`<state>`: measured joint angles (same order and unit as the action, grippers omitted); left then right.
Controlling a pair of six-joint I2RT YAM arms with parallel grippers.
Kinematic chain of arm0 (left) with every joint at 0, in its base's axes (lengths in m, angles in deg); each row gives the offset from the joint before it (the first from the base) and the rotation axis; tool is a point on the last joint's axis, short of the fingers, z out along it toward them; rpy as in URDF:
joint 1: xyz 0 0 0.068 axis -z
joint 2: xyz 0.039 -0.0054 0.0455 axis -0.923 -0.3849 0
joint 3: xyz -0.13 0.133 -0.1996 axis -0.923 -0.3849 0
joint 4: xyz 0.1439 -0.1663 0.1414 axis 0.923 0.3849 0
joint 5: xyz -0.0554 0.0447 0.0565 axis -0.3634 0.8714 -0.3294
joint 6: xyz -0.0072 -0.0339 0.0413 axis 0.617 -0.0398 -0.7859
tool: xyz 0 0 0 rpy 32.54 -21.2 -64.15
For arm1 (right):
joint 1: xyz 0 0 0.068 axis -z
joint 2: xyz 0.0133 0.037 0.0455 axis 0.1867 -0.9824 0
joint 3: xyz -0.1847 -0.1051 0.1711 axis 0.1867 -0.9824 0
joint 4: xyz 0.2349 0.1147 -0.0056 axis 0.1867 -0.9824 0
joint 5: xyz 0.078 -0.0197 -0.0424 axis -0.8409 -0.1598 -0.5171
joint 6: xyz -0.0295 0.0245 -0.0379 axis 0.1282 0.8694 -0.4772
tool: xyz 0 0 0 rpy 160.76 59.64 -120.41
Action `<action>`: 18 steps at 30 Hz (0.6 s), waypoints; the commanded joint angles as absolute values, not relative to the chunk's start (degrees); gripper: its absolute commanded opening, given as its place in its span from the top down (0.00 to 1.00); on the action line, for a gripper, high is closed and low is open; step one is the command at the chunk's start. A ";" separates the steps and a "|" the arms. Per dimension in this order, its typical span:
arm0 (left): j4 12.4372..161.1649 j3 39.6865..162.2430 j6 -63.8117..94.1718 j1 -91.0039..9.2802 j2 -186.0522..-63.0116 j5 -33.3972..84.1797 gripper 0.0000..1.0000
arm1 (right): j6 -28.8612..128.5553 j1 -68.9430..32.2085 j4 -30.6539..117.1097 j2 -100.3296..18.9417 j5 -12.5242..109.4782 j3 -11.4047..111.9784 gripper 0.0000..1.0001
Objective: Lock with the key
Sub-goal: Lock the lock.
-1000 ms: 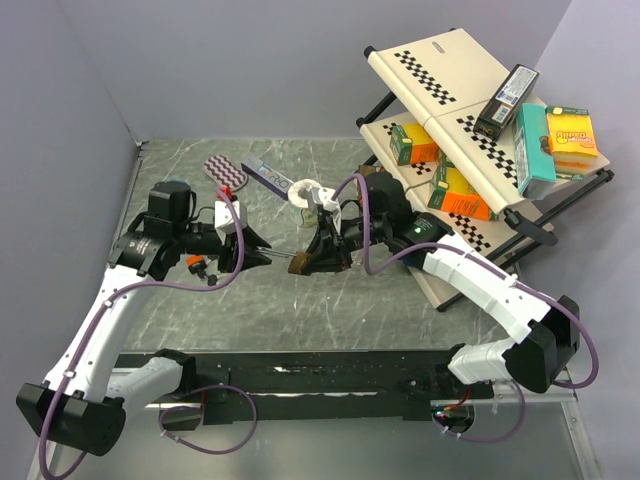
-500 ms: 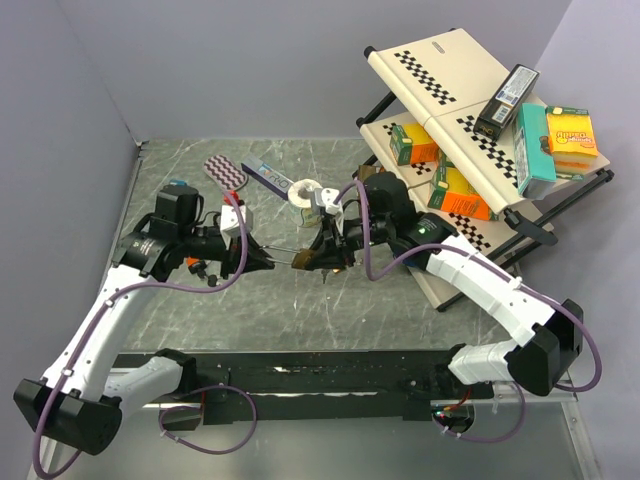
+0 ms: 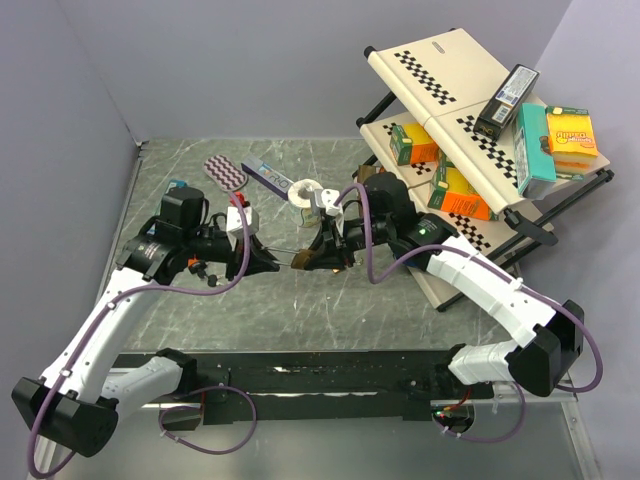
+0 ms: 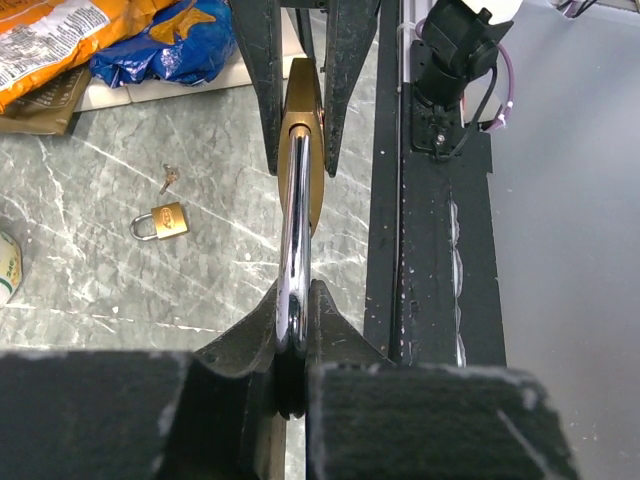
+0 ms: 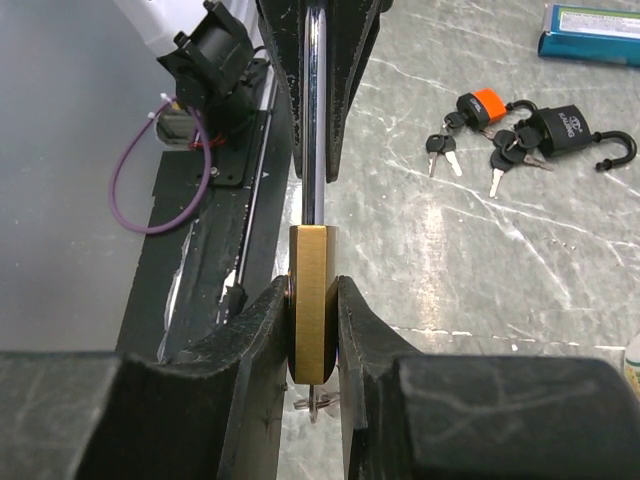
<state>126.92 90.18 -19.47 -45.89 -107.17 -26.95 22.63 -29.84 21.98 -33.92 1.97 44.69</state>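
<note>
Bench [image 3: 300, 310] under me: grey-green stone look, thin white veins, matte. A black strip [image 3: 330, 375] runs along its near edge. Back wall [image 3: 250, 70] plain pale lilac-grey; left wall [image 3: 50, 150] the same, meeting it in a corner. To my right a tilted rack [image 3: 440, 60], black frame, cream shelves with checkerboard bands. Light even and soft, shadows faint.

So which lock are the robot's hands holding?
The big brass padlock: the right gripper pinches its body and the left gripper its shiny shackle. The small brass padlock and the black padlock lie loose on the table.
</note>
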 commanded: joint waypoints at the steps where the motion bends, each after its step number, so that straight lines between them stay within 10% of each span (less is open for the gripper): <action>1: 124.59 90.06 -19.69 -45.48 -106.61 -27.43 0.99 | 23.69 -30.55 29.23 -31.95 -1.89 46.02 1.00; 18: 118.18 87.33 -17.23 -39.50 -109.07 -24.00 0.99 | 30.20 -34.06 37.14 -36.86 -6.37 50.67 1.00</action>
<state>126.07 88.72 -17.46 -43.53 -107.15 -24.34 26.91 -29.88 22.09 -35.86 -0.09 44.76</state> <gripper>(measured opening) 0.095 0.279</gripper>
